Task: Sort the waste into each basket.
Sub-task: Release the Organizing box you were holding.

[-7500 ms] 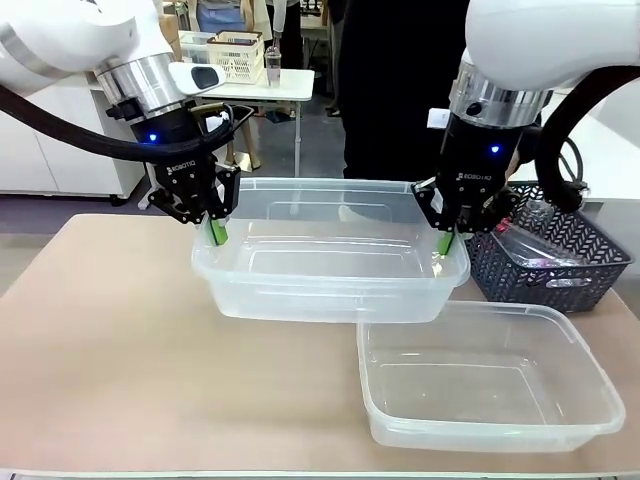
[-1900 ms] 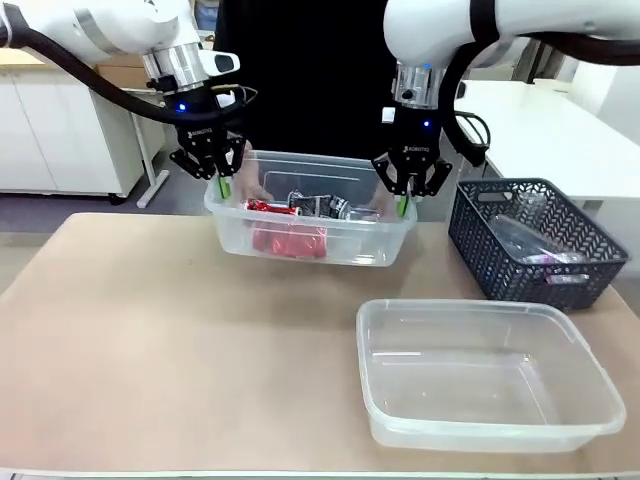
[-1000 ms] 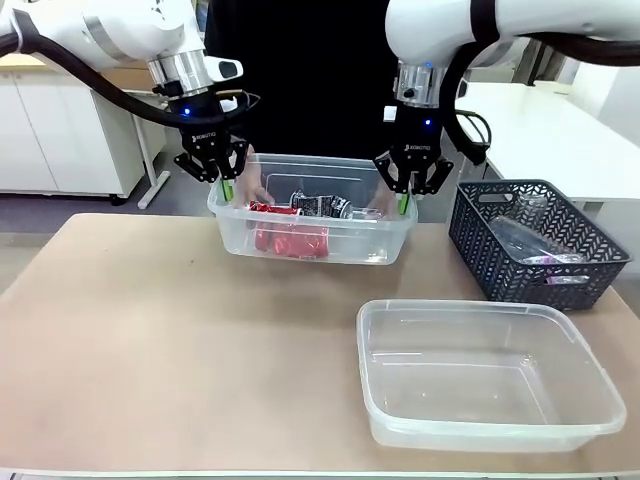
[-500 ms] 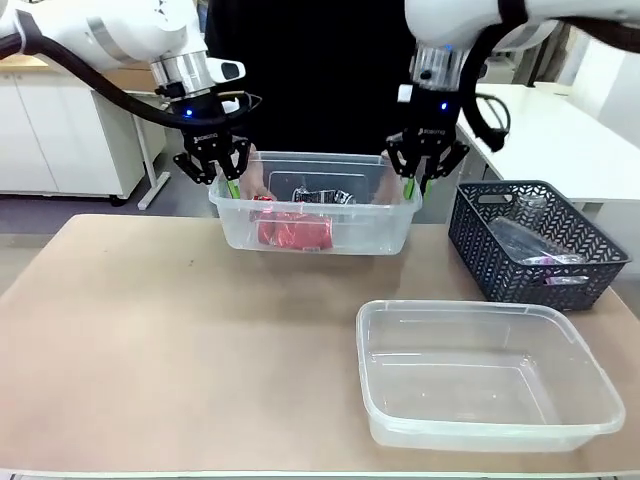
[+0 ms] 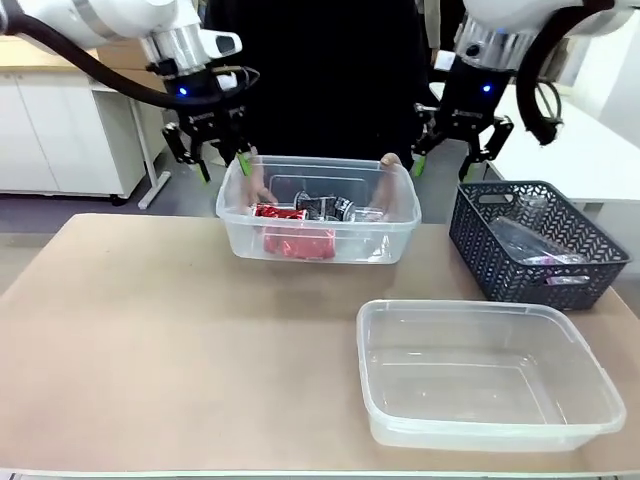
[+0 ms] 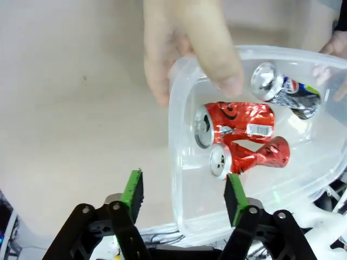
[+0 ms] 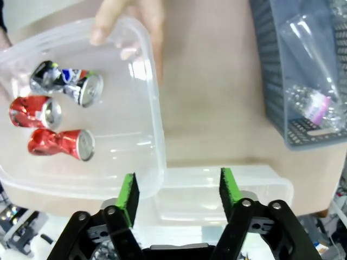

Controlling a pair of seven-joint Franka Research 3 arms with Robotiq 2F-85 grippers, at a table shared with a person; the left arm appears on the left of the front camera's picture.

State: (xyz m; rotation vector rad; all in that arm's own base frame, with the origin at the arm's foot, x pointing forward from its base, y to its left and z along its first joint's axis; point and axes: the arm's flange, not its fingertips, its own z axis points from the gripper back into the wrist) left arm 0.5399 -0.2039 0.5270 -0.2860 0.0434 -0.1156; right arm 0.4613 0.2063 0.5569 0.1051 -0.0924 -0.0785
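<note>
We show the left gripper (image 5: 207, 158) and right gripper (image 5: 457, 152) spread wide and empty above either end of the clear rectangular plastic tub (image 5: 398, 235). A person's hands (image 5: 257, 187) steady it, presumably to receive it. Inside lie crushed red and silver metal cans (image 5: 297, 240).

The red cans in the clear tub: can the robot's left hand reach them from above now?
Probably yes. The left hand is open above the tub and the red cans lie uncovered; the person's hand on the rim is close, though.
</note>
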